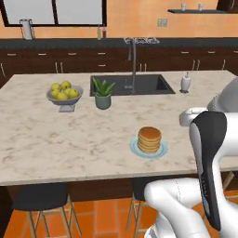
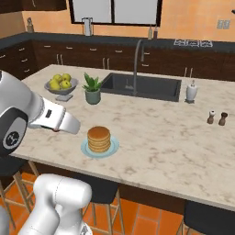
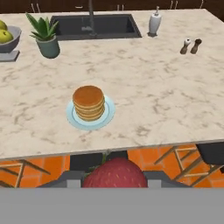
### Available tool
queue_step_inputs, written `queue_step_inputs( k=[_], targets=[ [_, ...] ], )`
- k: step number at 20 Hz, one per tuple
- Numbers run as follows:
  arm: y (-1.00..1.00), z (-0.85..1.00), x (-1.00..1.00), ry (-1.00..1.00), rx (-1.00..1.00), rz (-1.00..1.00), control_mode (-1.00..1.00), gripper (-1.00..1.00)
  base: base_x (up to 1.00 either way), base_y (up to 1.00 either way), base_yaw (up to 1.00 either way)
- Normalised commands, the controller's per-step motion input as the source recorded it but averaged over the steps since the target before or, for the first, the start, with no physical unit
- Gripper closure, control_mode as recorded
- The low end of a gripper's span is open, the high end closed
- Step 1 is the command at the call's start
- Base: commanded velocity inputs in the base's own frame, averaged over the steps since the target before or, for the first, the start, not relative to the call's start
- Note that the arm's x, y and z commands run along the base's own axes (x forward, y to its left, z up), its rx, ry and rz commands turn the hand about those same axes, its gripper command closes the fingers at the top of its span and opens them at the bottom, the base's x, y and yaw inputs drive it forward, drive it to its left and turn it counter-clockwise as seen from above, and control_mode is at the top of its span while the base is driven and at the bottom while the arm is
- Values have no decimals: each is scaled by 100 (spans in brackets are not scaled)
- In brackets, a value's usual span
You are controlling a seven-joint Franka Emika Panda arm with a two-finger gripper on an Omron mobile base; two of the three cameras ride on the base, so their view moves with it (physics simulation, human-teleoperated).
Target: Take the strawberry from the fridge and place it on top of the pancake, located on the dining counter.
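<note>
Short of the tabletop's [image 3: 175, 113] near edge, over the stools and orange floor, the hand [image 3: 114, 177] is clamped on the strawberry [image 3: 114, 174] (leafy end up in the hand view). The pancake [image 3: 89, 102] lies ahead and slightly left on its blue plate [image 3: 109, 114], close to that edge, so the carry probably goes forward, then down.

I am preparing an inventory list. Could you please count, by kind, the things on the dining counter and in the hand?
Pancake stack on plate: 1
Strawberry, held in the hand: 1
Bowl of apples: 1
Potted plant: 1
Soap dispenser: 1
Shakers: 2
Total: 7
</note>
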Motion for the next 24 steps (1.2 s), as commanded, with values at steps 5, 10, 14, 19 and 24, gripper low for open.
queue_step_inputs(
  k=[5,10,14,19,24],
  targets=[
    [0,0,0,0,0,0,100,100,18,35,-3],
    [0,-6,40,9,0,-1,-100,100,55,0,-7],
    [0,-32,100,39,0,0,-100,100,0,0,0],
    [0,-59,93,49,0,0,-100,100,0,0,0],
    [-20,-47,51,23,0,1,-100,100,0,0,0]
  ],
)
